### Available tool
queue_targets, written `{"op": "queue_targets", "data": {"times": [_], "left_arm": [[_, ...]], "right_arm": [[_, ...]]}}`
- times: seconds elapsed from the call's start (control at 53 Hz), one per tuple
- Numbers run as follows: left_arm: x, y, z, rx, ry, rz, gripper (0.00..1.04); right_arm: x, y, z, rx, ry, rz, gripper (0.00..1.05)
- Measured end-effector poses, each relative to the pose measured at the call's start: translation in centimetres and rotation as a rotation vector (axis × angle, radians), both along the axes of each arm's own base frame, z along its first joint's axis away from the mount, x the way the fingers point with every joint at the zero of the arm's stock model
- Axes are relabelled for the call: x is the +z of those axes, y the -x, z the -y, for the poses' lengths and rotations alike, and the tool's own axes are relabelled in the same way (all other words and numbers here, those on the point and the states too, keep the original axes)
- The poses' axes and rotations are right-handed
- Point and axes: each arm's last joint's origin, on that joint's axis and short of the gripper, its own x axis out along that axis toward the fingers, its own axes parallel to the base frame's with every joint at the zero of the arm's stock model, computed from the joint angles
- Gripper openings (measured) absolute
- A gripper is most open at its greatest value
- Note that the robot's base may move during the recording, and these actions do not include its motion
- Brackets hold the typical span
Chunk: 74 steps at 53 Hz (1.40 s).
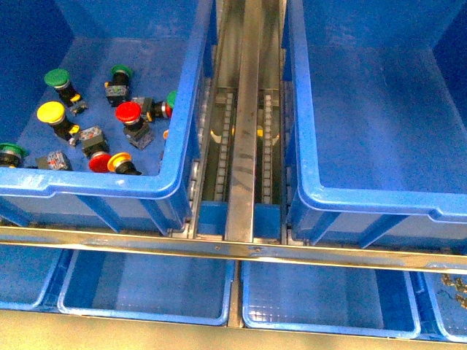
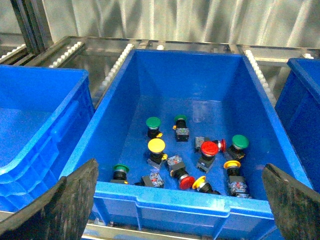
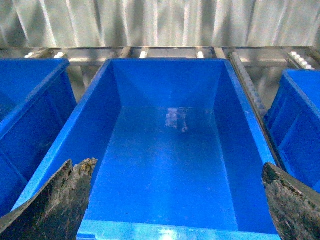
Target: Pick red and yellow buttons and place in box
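Observation:
Red buttons and yellow buttons lie scattered on the floor of the left blue bin, mixed with green ones. Another red and yellow pair lies close to the near wall. The box, the deep blue bin on the right, holds nothing. My left gripper hangs open above the near rim of the button bin. Over the box, my right gripper is open as well. Only a fingertip of my right gripper shows in the front view.
A metal roller rail runs between the two bins. A metal bar crosses in front of them, with shallow blue trays below. Further blue bins flank each wrist view.

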Motion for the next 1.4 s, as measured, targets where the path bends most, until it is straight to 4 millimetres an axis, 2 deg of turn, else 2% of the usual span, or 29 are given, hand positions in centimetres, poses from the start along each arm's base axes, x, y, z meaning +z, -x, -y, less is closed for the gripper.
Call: {"op": "queue_targets", "data": {"times": [1.359, 1.397], "left_arm": [[0.00, 0.00, 0.00, 0.000, 0.000, 0.000, 0.97], [-0.20, -0.09, 0.02, -0.029, 0.015, -0.054, 0.97]], "right_arm": [[0.00, 0.00, 0.00, 0.000, 0.000, 0.000, 0.99], [0.00, 0.00, 0.00, 0.000, 0.000, 0.000, 0.99]]}}
